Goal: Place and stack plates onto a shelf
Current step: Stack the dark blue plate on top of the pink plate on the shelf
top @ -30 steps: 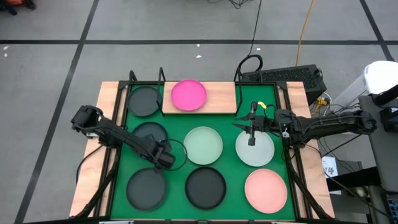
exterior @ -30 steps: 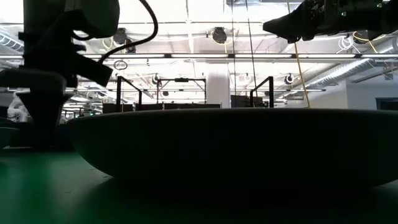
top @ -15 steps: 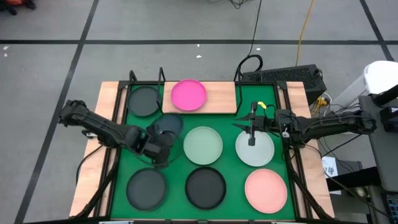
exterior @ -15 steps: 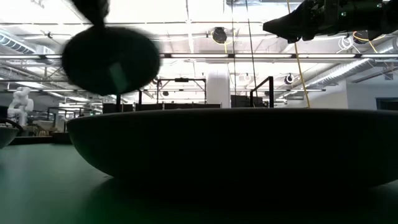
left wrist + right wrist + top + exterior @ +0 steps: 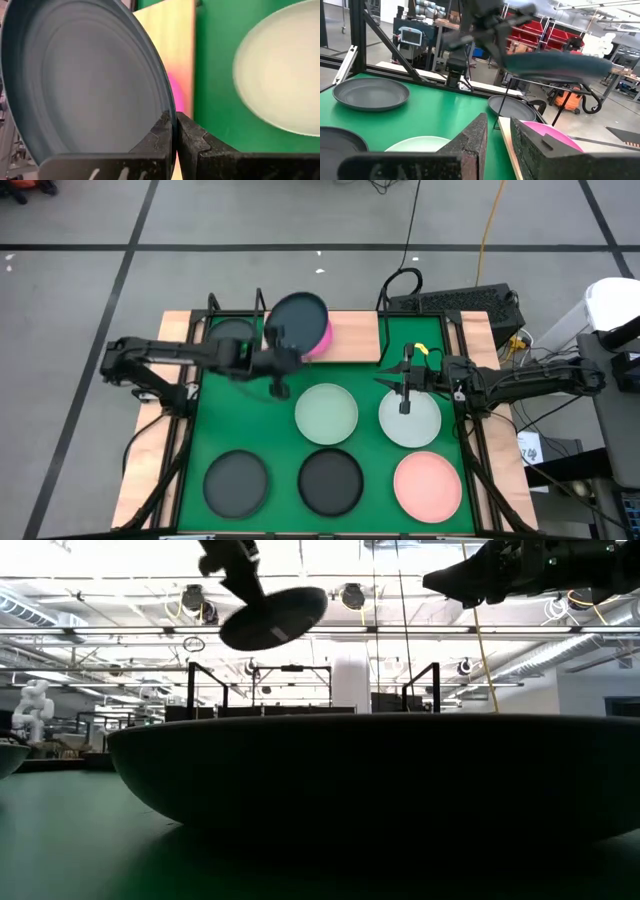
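Note:
My left gripper (image 5: 276,356) is shut on a dark grey plate (image 5: 297,320) and holds it in the air over the magenta plate (image 5: 322,340), which lies on the light-wood shelf (image 5: 355,338). In the low view the held plate (image 5: 275,618) hangs tilted, high above the table. My right gripper (image 5: 385,383) hovers narrowly open above the far left edge of the whitish plate (image 5: 412,420) and touches nothing. On the green mat lie a pale green plate (image 5: 326,412), a light pink plate (image 5: 428,483) and three dark plates (image 5: 236,480) (image 5: 331,478) (image 5: 232,335). My left gripper pinches the dark plate's rim (image 5: 169,107) between its two fingers, one finger (image 5: 160,132) on the hollow inner face and the other (image 5: 195,137) on the underside. The fingers come from the table's left. The plate is lifted clear and tilted, reaching out beyond the fingers over the magenta plate.
The shelf's black wire frame (image 5: 258,305) stands at the mat's far edge. The shelf's right half (image 5: 358,330) is bare wood. A keyboard (image 5: 455,305) lies beyond the far right corner. A dark plate (image 5: 380,780) fills the low view's foreground.
My left gripper has risen from the near left part of the mat and swung toward the far edge, carrying the dark plate with it. The plate has been lifted clear of the mat and now hangs tilted over the magenta plate on the shelf.

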### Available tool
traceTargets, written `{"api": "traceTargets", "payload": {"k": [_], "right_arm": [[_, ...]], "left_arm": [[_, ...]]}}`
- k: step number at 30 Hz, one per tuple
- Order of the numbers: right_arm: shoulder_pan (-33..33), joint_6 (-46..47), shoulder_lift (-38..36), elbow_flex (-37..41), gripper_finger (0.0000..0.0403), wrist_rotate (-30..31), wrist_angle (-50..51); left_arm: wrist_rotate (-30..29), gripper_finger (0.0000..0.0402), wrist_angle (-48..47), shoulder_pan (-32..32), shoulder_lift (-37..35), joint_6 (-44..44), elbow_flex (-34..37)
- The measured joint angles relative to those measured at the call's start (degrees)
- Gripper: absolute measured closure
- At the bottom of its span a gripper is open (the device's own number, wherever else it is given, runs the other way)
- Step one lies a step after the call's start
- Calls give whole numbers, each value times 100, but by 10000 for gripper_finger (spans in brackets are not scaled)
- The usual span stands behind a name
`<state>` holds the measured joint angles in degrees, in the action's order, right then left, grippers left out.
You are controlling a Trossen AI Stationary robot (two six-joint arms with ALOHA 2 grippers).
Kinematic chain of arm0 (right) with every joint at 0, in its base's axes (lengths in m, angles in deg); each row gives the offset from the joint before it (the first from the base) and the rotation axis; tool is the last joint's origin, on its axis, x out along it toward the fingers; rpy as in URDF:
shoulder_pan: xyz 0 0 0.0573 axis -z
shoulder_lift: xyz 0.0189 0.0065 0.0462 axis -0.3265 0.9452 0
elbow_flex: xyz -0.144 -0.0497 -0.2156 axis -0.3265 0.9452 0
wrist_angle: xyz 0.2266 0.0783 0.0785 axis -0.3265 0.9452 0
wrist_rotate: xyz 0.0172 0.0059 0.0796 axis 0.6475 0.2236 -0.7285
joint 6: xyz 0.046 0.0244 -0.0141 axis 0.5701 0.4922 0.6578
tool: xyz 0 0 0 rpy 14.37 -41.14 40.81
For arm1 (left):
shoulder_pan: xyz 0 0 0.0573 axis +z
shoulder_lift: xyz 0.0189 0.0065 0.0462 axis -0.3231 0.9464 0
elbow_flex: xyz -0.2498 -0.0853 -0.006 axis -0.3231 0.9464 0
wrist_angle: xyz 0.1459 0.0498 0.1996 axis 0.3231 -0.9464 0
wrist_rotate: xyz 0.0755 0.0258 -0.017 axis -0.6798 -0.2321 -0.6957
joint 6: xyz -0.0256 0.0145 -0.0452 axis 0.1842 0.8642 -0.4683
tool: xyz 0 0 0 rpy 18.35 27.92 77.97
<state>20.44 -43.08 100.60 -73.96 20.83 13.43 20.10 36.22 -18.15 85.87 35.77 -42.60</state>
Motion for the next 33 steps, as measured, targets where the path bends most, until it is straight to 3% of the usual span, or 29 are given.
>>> {"api": "traceTargets", "payload": {"k": [7,12,21,33], "right_arm": [[0,-7,-16,-2,332,2,20],[2,-11,-36,-4,332,4,24],[2,-13,-37,-4,332,4,44],[2,-15,-37,-4,332,4,44]], "left_arm": [[817,392,791,1050,521,1071,2],[993,392,869,1419,1106,1416,2],[997,392,440,1689,1910,1422,2],[1424,352,271,1695,2034,1132,2]]}}
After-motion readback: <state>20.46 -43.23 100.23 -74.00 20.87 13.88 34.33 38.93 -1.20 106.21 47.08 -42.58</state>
